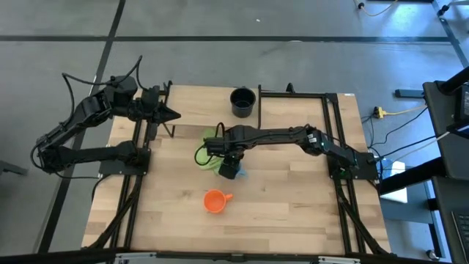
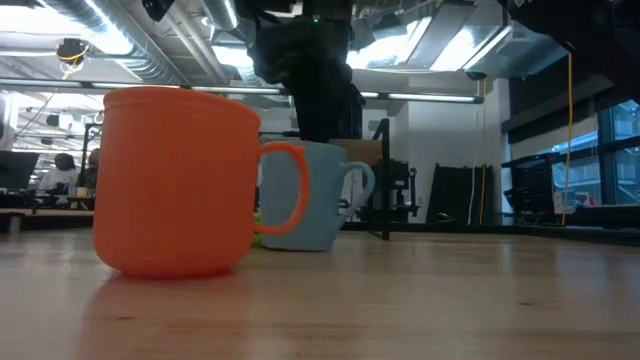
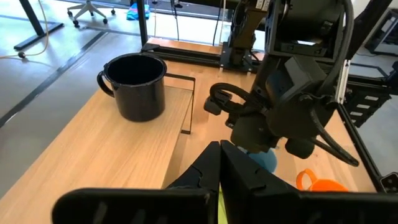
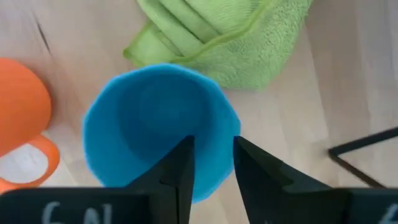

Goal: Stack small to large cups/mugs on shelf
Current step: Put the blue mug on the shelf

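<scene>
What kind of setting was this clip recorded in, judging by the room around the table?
Probably an open-plan lab or office workspace: exposed ceiling ducts and strip lights overhead, a polished grey concrete floor, wheeled office chairs and a person seated at a desk beyond the light wooden worktable.

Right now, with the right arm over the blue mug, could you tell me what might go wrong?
1. The right end effector straddles the blue mug's rim with a narrow gap; a weak pinch could slip.
2. The green cloth lies right beside the mug and could snag.
3. The orange mug stands close by and could get bumped.
</scene>
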Action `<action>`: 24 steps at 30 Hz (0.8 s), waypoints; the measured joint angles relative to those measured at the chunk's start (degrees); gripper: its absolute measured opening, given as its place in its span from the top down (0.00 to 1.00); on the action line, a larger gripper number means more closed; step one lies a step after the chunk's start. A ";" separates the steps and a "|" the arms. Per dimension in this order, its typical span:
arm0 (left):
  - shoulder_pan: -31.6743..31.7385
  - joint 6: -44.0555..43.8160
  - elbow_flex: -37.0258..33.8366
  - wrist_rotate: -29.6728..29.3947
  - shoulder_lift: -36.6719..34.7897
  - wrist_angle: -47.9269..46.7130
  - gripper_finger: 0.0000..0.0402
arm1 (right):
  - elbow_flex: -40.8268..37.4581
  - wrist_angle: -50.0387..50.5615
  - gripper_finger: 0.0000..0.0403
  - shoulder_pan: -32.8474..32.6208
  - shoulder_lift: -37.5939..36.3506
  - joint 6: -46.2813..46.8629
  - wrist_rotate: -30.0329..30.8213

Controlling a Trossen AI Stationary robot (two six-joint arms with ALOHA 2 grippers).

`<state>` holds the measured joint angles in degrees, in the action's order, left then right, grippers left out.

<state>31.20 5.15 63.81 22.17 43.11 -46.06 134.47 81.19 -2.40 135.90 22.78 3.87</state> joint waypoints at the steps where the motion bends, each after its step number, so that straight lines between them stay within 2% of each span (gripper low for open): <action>1: 0.00 0.00 0.00 0.00 0.00 0.00 0.99 | 0.00 -0.11 0.72 0.16 0.00 -0.35 0.01; 5: 0.00 -0.24 0.00 0.00 0.00 0.00 1.00 | 0.00 -0.28 0.71 0.63 0.00 -0.69 0.78; 12: -0.60 -0.48 0.00 -0.02 0.59 -0.86 0.99 | 0.35 -4.11 0.71 0.62 -2.82 -1.96 10.30; 18: -5.24 0.04 0.00 1.23 2.59 0.45 0.99 | 0.22 -5.63 0.71 -0.10 -9.74 -0.97 19.00; 24: -11.03 1.86 -1.15 -2.39 8.73 -1.76 0.99 | 0.42 -0.20 0.71 -1.07 -15.86 4.65 28.72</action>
<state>20.17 7.01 62.66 19.78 51.84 -47.82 134.89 80.99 -3.47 120.03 27.43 32.59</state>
